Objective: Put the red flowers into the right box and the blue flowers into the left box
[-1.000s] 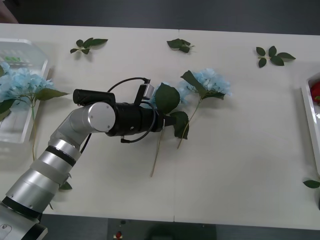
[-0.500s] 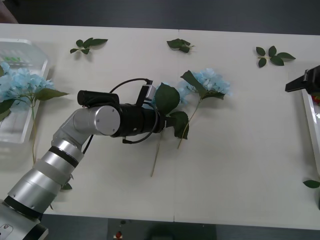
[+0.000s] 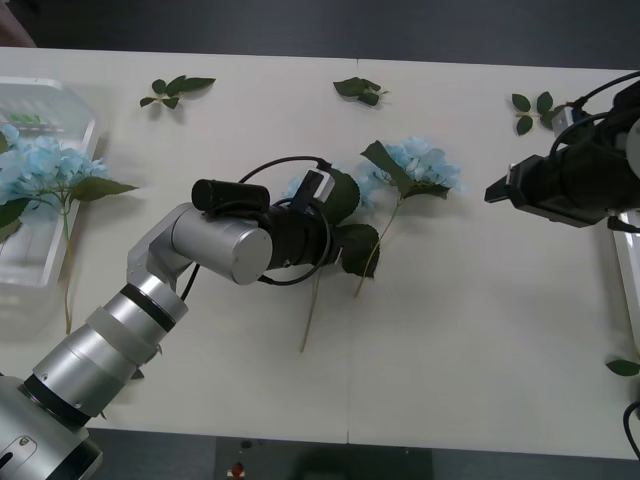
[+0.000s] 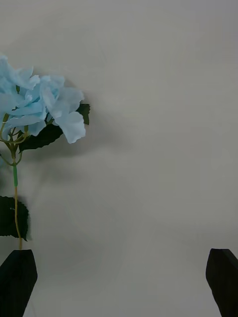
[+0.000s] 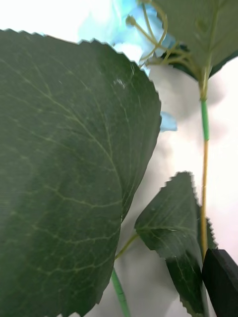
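Worktop: carrying two blue flowers still loose at its middle, just ahead of the left pincer.
Left box: sitting well behind the left pincer, already holding blue blooms.
Right box: lying just behind the right pincer; red flowers seemingly sorted.
Left arm: reaching low among the leaves; cannot tell its spread or hold.
Right arm: hovering with fingers wide apart, gripping nothing.

We cannot see the left claw tips — leaves cover them; the right box is cut off at the edge.
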Controlling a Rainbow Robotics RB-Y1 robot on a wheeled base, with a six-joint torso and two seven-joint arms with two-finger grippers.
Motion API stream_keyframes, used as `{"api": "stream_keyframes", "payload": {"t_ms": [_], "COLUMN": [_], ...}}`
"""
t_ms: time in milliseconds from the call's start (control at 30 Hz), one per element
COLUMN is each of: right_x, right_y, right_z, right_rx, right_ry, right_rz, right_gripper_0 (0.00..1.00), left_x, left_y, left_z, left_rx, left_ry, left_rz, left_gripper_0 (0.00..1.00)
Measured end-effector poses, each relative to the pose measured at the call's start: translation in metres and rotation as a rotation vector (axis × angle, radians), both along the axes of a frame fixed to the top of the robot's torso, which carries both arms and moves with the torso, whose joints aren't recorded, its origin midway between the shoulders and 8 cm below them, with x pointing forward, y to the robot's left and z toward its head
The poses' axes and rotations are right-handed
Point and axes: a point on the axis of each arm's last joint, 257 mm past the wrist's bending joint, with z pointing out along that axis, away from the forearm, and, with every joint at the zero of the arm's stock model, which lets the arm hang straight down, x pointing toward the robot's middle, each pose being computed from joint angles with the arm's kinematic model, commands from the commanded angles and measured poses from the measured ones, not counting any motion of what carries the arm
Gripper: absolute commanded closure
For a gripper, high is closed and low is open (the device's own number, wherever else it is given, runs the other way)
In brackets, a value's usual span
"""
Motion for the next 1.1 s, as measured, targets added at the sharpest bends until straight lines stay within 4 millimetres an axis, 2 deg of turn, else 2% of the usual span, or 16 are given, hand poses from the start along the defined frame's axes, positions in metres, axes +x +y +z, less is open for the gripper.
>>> {"api": "stream_keyframes", "payload": {"t_ms": [200, 400, 633, 767, 967, 1033, 1100], "right_x": [0.009, 0.023, 0.049, 0.059, 0.062, 0.063, 0.066], "right_y": [0.035, 0.071, 0.097, 0.107, 0.114, 0.113, 0.114], "right_z": [-0.012, -0.025, -0.041, -0.048, -0.063, -0.066, -0.069], "right_rx": [-0.017, -0.058, -0.040, -0.035, -0.020, -0.023, -0.036], "right_ry": [-0.002, -0.031, -0.043, -0.054, -0.043, -0.039, -0.055], "right_rz": [-0.051, 0.001, -0.031, -0.027, -0.029, -0.032, -0.025], "right_gripper_0": [0.00, 0.00, 0.00, 0.00, 0.00, 0.00, 0.00], "left_x": [0.002, 0.003, 0.011, 0.010, 0.009, 0.009, 0.009], "left_y": [0.006, 0.011, 0.016, 0.016, 0.013, 0.012, 0.011], "left_z": [-0.007, -0.013, -0.012, -0.017, -0.018, -0.017, -0.017], "left_rx": [0.075, 0.147, 0.213, 0.263, 0.284, 0.284, 0.286], "left_ry": [-0.038, -0.076, -0.147, -0.175, -0.190, -0.193, -0.196], "left_rz": [-0.012, -0.025, -0.034, -0.054, -0.064, -0.065, -0.065], "left_gripper_0": [0.00, 0.01, 0.14, 0.31, 0.35, 0.46, 0.63]}}
